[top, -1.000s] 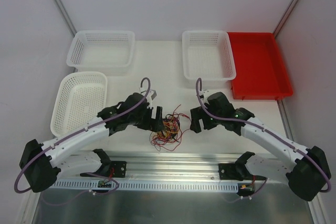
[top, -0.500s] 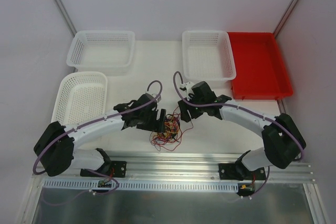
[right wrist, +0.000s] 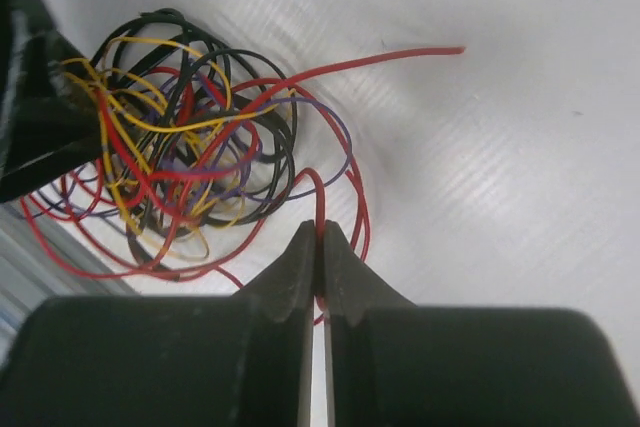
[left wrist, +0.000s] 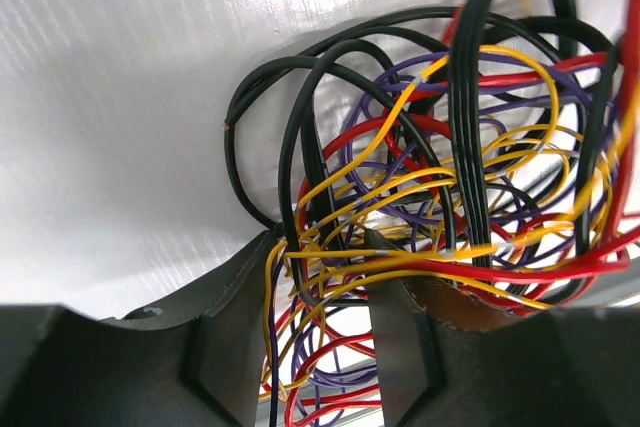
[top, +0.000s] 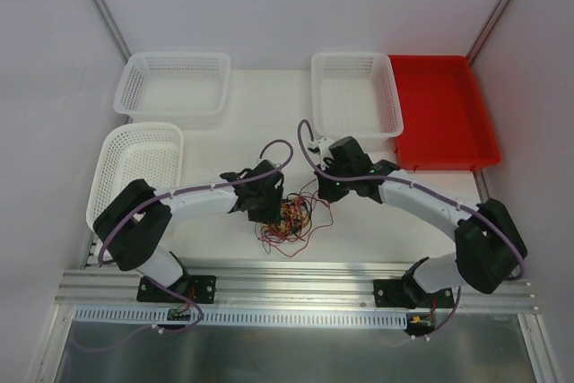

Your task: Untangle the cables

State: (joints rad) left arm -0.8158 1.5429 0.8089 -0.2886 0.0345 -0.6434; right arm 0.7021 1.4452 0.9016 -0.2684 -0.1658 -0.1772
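Thin red, yellow, black and purple cables [top: 289, 220] knotted on white desk [top: 233, 145].
Pinching one red loop [right wrist: 318, 182], probably to draw it free: right hand [right wrist: 318, 232]; left hand [left wrist: 322, 247] part-spread astride the knot, seemingly anchoring.

A white table [top: 251, 123] is seen, with a red tray [top: 444, 114] set at its far right corner. A white mesh basket [top: 356, 100] is placed just left of the red tray; the two rims appear to be touching, though the seam is not clearly resolved. A second white basket [top: 173, 87] is placed well to the left of the tray, in the same far row. A third basket [top: 136, 172] is set still farther left of the tray and closer to the near edge. The cables [top: 289, 220], red, yellow, black and purple, are heaped in one tangle on the bare surface, left of the tray, closer to the near edge and well apart from it.
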